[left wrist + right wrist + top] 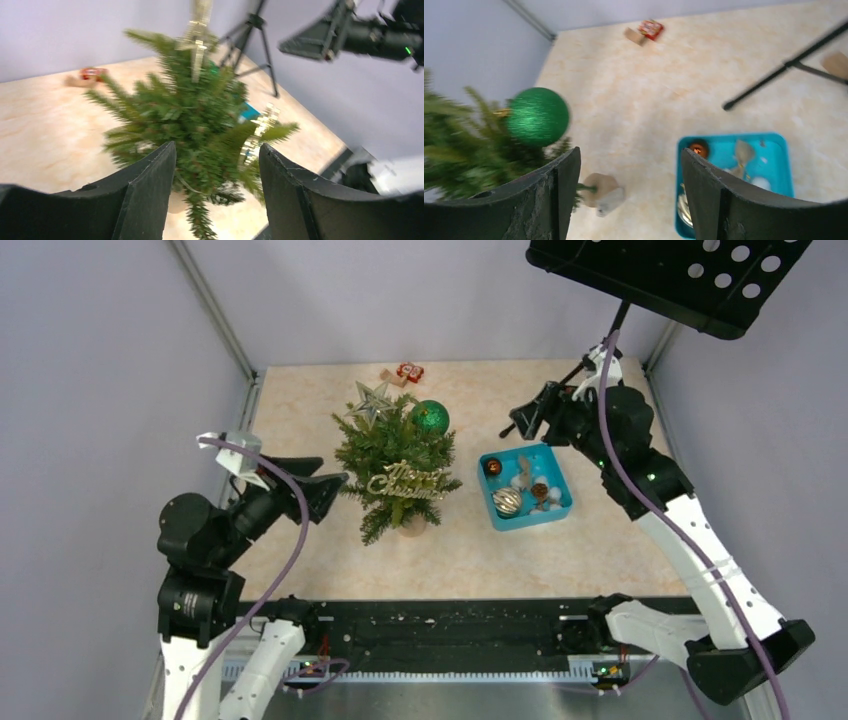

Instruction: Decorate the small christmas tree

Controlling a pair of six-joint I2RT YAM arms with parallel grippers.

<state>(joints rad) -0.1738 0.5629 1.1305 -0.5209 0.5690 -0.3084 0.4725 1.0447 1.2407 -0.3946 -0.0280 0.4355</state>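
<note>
The small christmas tree stands mid-table with a silver star on top, a green ball and a gold "Merry Christmas" sign. My left gripper is open and empty, just left of the tree; the tree fills the left wrist view between the fingers. My right gripper is open and empty, held above the table just behind the blue tray. The right wrist view shows the green ball, the tree's base and the tray.
The blue tray holds several ornaments, among them a silver ball and a brown one. Small gift boxes lie at the table's back. A black music stand overhangs the back right, its tripod legs on the table.
</note>
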